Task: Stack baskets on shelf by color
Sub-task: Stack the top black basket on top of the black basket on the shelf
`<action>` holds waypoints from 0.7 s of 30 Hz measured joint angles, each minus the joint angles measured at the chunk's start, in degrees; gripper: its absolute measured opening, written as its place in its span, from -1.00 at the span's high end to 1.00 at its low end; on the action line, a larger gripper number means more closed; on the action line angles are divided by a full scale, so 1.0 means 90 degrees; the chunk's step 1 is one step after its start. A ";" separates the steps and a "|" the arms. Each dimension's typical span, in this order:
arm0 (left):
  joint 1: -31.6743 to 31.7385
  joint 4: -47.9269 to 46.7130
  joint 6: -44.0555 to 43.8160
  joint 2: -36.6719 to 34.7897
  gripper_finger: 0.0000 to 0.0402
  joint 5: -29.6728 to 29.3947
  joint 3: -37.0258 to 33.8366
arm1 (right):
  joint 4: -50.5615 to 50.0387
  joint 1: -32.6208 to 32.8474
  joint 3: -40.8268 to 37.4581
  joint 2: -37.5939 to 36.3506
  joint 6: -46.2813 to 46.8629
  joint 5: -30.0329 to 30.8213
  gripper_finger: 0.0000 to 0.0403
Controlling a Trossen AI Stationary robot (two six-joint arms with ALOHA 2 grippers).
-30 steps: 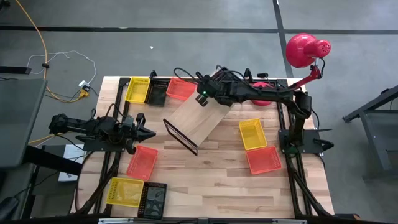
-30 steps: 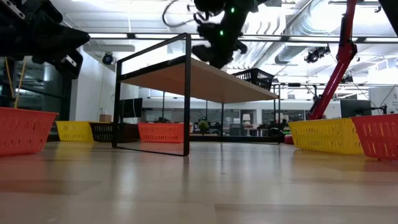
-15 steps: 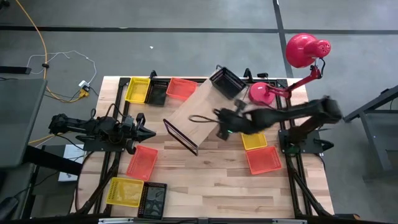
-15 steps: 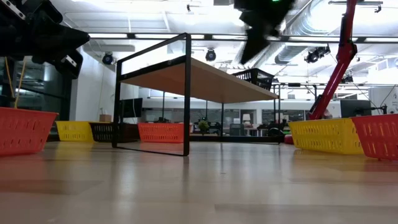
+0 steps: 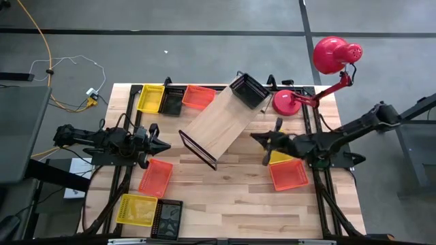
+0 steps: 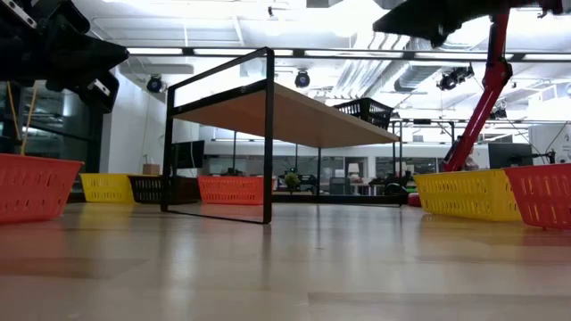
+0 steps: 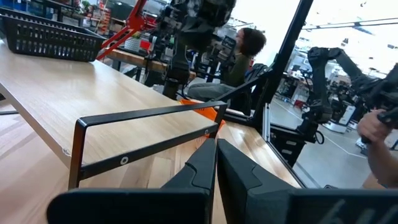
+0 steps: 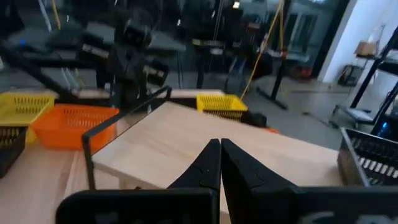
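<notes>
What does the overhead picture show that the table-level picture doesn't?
Only the overhead view shows the yellow and black baskets at the table's near edge, the lamp's red head, and both arms whole: left pincer and right pincer, both shut. Only the table-level view shows the room behind and the open space under the shelf. Both show the shelf with one black basket on it, plus orange and yellow baskets around.
</notes>
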 joint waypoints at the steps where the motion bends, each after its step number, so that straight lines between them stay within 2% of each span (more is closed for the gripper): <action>1: 0.0000 0.0030 0.0000 0.0000 0.98 -0.0009 0.0000 | 0.0286 -0.0045 -0.0203 -0.0084 -0.0047 -0.0037 1.00; 4: -0.0003 0.0351 0.0160 0.0005 0.98 -0.0351 0.0000 | 0.0906 -0.0209 -0.0720 -0.0264 -0.0044 -0.0113 1.00; 7: 0.0006 0.1166 0.0838 0.0098 0.98 -0.1340 0.0008 | 0.1133 -0.0374 -0.0924 -0.0363 0.0037 -0.0220 1.00; 10: 0.0094 0.1113 0.1358 0.0363 0.97 -0.2008 0.0276 | 0.1196 -0.0546 -0.0934 -0.0358 0.0071 -0.0363 1.00; 15: 0.0754 -0.0995 0.1474 0.1483 0.81 -0.2898 0.1511 | 0.1309 -0.0812 -0.0934 -0.0355 0.0076 -0.0603 1.00; 17: 0.1178 -0.1860 0.1314 0.2069 0.70 -0.2864 0.2087 | 0.1319 -0.0884 -0.0934 -0.0355 0.0077 -0.0667 1.00; 21: 0.2110 -0.3550 0.1099 0.3366 0.47 -0.2388 0.3134 | 0.1339 -0.0935 -0.0934 -0.0355 0.0152 -0.0686 1.00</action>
